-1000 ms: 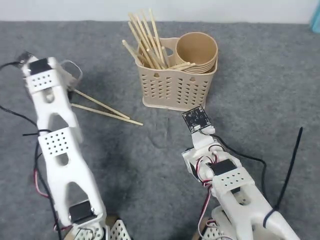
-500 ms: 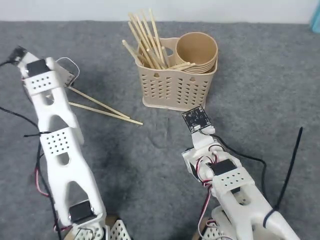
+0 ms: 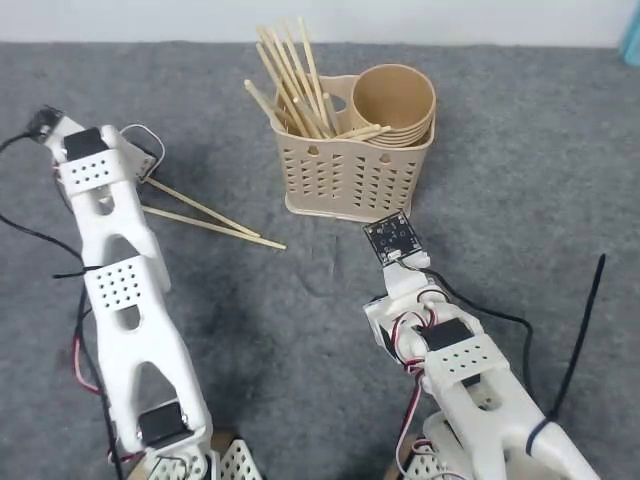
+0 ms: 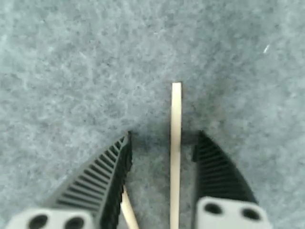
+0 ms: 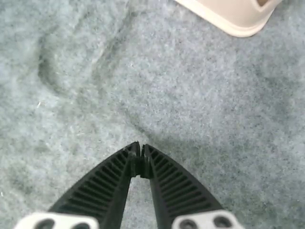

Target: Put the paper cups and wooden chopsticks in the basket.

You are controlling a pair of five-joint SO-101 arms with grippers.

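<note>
So the left gripper [image 4: 163, 137] is about half open, low over the grey carpet [image 4: 71, 57]. One loose chopstick [image 4: 176, 124] lies on the carpet between its jaws, closer to one jaw than the other, and nothing is actually gripped. A second loose chopstick [image 4: 127, 210] pokes out right beside the other jaw. From the high view, those two lie on the carpet off to the left of the basket [image 3: 355, 170], with their far ends tucked under the left arm's wrist. The basket holds a stack of paper cups [image 3: 393, 100], and a bunch of chopsticks [image 3: 290, 75] stands tilted next to them. The right gripper [image 5: 141, 150] is pinched fully closed on nothing, hovering over carpet just in front of the basket.
</note>
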